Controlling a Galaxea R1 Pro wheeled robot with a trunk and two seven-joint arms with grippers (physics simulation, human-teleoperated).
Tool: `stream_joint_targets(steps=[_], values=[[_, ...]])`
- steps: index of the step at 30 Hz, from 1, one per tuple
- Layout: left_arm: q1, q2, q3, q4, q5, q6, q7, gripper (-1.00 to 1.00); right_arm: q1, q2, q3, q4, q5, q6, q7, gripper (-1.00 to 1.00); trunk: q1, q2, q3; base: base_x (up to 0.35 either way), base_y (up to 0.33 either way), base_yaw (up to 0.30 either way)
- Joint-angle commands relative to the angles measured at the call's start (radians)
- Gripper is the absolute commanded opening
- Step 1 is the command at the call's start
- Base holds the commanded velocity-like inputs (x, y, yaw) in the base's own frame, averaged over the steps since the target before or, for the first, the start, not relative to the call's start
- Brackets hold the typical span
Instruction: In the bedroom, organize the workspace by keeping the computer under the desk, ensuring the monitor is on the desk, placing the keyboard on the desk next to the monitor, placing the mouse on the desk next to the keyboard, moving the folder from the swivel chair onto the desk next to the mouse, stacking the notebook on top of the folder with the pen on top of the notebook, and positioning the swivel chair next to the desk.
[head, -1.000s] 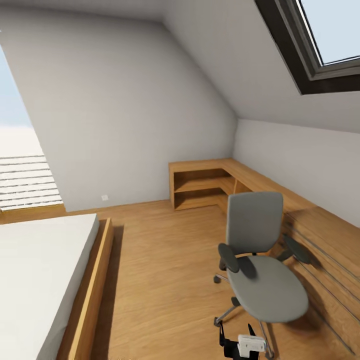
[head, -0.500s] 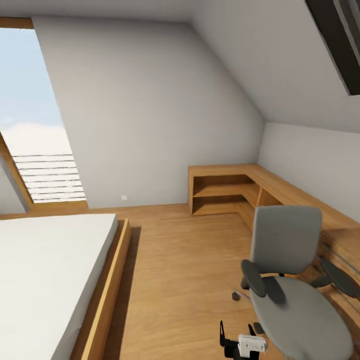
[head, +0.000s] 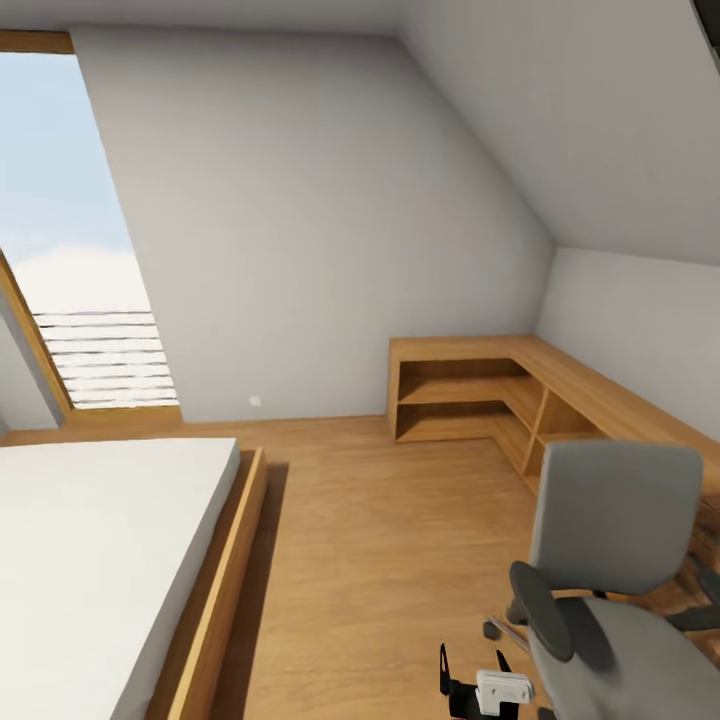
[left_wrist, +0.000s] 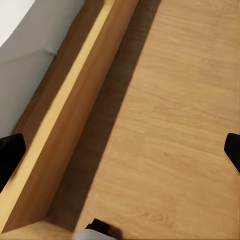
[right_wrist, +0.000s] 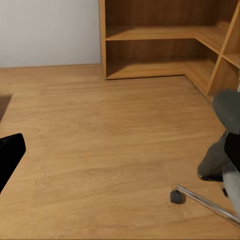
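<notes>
The grey swivel chair (head: 615, 520) stands at the lower right of the head view, its seat partly cut off by the picture's edge and bare where it shows. One of its casters (right_wrist: 175, 196) and a metal leg rest on the wooden floor in the right wrist view. My right gripper (right_wrist: 120, 152) is open over that floor with nothing between its fingers. My left gripper (left_wrist: 120, 155) is also open and empty, above the floor beside the bed frame (left_wrist: 60, 135). The desk, computer, monitor, keyboard, mouse, folder, notebook and pen are out of view.
A bed (head: 90, 560) with a white mattress and wooden frame fills the lower left. A low wooden corner shelf unit (head: 460, 385) runs along the far and right walls. A tall window (head: 70, 250) is at the left. Open wooden floor (head: 390, 540) lies between bed and chair.
The whole head view has swung left: more of the window came into view, the skylight almost left the picture, and the chair and shelf unit now sit further right and lower. Nothing itself has visibly moved.
</notes>
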Motion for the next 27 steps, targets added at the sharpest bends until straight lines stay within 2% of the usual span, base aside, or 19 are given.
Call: stream_joint_targets(steps=[1, 15, 27], values=[[0.0, 0.001, -0.007, -0.002, 0.008, -0.003, 0.007, 1.0, -0.001, 0.0, 0.006, 0.001, 0.005, -0.001, -0.01, 1.0, 0.001, -0.002, -0.002, 0.321, 0.0, 0.005], [0.0, 0.001, -0.008, -0.002, 0.008, -0.003, 0.007, 1.0, -0.001, -0.001, 0.006, 0.002, 0.005, -0.001, -0.009, 1.0, 0.001, -0.002, -0.002, 0.322, 0.004, 0.001], [0.0, 0.001, -0.008, -0.002, 0.008, -0.003, 0.007, 1.0, -0.001, -0.001, 0.006, 0.002, 0.005, -0.001, -0.007, 1.0, 0.001, -0.002, -0.002, 0.3, 0.169, 0.0]])
